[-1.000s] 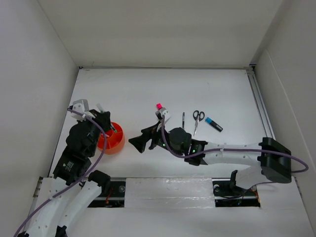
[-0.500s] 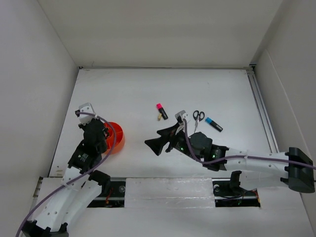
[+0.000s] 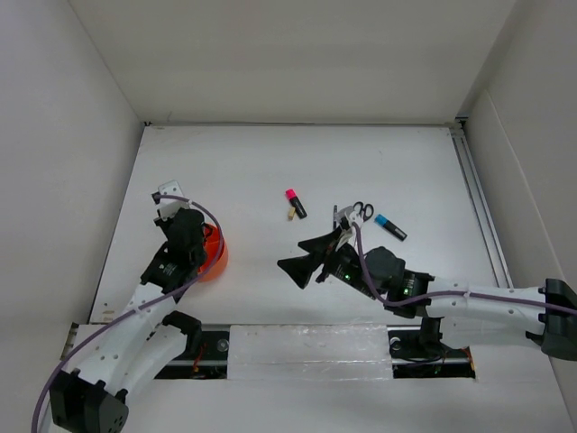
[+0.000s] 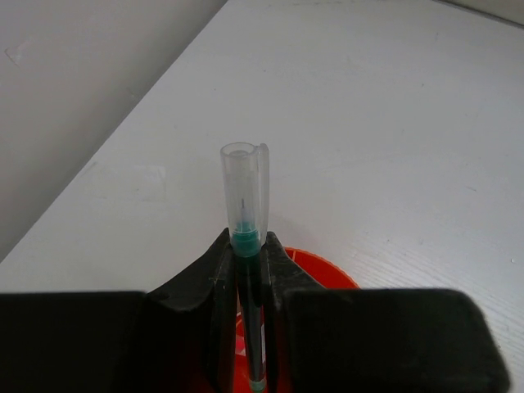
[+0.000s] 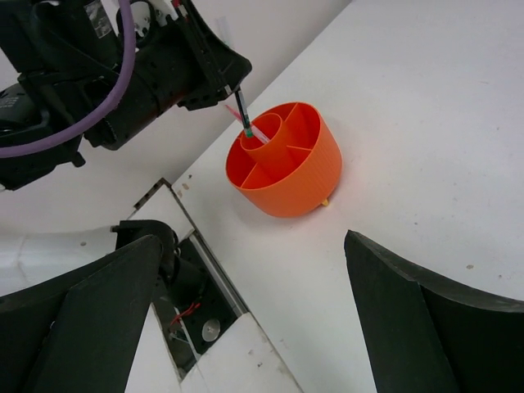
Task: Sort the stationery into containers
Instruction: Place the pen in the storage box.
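Note:
My left gripper [image 3: 191, 236] is shut on a dark pen [image 4: 246, 270] with a clear cap and green ends. It holds the pen upright over the orange cup [image 3: 215, 255]. In the right wrist view the pen's lower tip [image 5: 244, 121] sits at the cup's [image 5: 291, 168] inner dividers, beside a thin pink pen [image 5: 255, 133]. My right gripper [image 3: 303, 259] is open and empty, right of the cup. The pink-capped highlighter [image 3: 294, 203], scissors [image 3: 361, 211] and blue-capped marker [image 3: 390, 226] lie on the table. I see no eraser.
White walls enclose the table on three sides. A rail [image 3: 475, 189] runs along the right edge. A small yellowish bit [image 3: 289, 216] lies by the highlighter, and another [image 5: 325, 201] at the cup's foot. A taped strip [image 3: 306, 347] covers the near edge.
My right gripper has drawn back to the right, away from the cup, uncovering the highlighter. My left gripper has shifted slightly toward me over the cup, still holding the pen.

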`<state>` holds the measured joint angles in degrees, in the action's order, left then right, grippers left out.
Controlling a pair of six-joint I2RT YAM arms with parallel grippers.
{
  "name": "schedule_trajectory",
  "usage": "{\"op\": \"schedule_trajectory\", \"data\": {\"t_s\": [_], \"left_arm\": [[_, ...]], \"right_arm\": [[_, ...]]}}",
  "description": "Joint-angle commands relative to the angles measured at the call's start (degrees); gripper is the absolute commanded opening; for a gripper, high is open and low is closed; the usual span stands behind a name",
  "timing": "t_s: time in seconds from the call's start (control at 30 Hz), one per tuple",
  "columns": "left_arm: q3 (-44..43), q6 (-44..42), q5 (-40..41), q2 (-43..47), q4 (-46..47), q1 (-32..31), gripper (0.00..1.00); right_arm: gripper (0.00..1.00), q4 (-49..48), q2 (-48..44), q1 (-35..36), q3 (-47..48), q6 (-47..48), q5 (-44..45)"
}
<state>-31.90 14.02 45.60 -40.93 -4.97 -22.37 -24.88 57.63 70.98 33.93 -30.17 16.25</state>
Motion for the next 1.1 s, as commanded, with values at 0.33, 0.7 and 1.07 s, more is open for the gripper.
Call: {"op": "schedule_trajectory", "data": {"t_s": [0.33, 0.7, 1.07], "left_arm": [[-0.09, 3.91, 0.36, -2.84, 1.63, 0.31, 0.01], [-0.09, 4.96, -0.17, -3.46, 1.63, 0.31, 0.30], [-1.40, 5.49, -6.57, 4.18, 0.49, 0.31, 0.83]], "right_arm": [[0.99, -2.45, -1.38, 0.39, -1.50, 0.91, -0.52], [0.99, -2.45, -1.38, 0.39, -1.50, 1.43, 0.53], [0.99, 6.29, 3.78, -3.47, 1.39, -6.18, 5.80]]}}
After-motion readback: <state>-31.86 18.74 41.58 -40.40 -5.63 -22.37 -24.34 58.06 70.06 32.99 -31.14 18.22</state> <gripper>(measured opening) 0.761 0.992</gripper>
